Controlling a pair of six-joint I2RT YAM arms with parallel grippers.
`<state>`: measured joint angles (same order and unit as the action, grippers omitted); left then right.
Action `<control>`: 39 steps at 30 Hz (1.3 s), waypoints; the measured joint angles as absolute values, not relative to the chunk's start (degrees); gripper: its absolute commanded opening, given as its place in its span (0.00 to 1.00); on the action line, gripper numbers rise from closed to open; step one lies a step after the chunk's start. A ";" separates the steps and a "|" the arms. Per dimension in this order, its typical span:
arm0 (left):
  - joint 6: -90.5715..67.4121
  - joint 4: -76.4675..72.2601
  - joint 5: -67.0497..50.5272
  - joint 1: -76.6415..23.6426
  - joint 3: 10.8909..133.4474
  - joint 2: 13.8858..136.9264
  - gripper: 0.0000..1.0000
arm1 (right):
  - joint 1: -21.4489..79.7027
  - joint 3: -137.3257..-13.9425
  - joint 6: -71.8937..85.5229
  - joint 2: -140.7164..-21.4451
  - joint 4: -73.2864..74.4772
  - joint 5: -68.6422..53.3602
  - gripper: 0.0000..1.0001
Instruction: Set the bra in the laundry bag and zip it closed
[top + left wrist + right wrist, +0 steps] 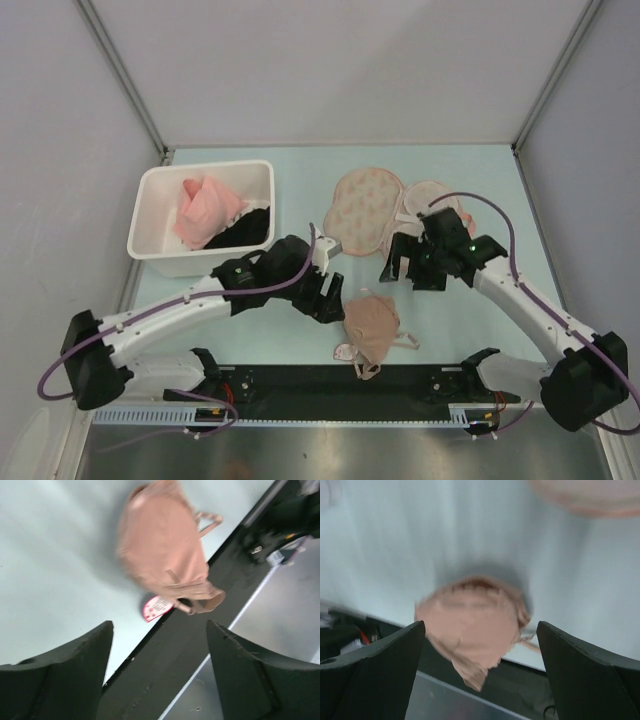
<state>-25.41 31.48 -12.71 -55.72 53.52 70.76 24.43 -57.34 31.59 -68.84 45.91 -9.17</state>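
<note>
The beige bra (372,325) lies crumpled on the pale green table near the front edge, its pale tag (157,607) beside it. My left gripper (325,297) hangs just left of it, open and holding nothing; in its wrist view the bra (162,545) lies ahead of the spread fingers (80,675). My right gripper (405,270) is open above and behind the bra (470,625), which shows blurred between its fingers. The printed laundry bag (365,208) lies spread open in two lobes behind both grippers, and its edge (585,497) shows at the top of the right wrist view.
A white bin (160,190) at the back left holds a pink cloth (205,210) and a black garment (245,230). A black rail (300,385) runs along the table's near edge, just in front of the bra. Grey walls close the sides and back.
</note>
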 measured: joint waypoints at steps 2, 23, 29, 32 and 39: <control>-25.43 30.83 -13.41 -54.70 52.80 66.43 0.72 | 27.29 -51.70 33.06 -65.67 43.55 -13.78 0.97; -26.83 24.53 -21.87 -59.66 52.16 79.70 0.70 | 33.76 -29.54 43.40 -59.51 33.28 -26.74 0.58; -27.88 24.49 -21.12 -59.68 51.79 79.70 0.70 | 34.04 -28.36 45.12 -59.51 30.61 -29.80 0.56; -28.77 24.49 -20.60 -59.68 51.68 78.96 0.69 | 34.09 -26.30 46.87 -59.57 28.40 -31.11 0.52; -30.52 24.51 -18.26 -59.66 50.61 73.84 0.69 | 34.09 -25.52 49.47 -62.11 25.26 -32.34 0.03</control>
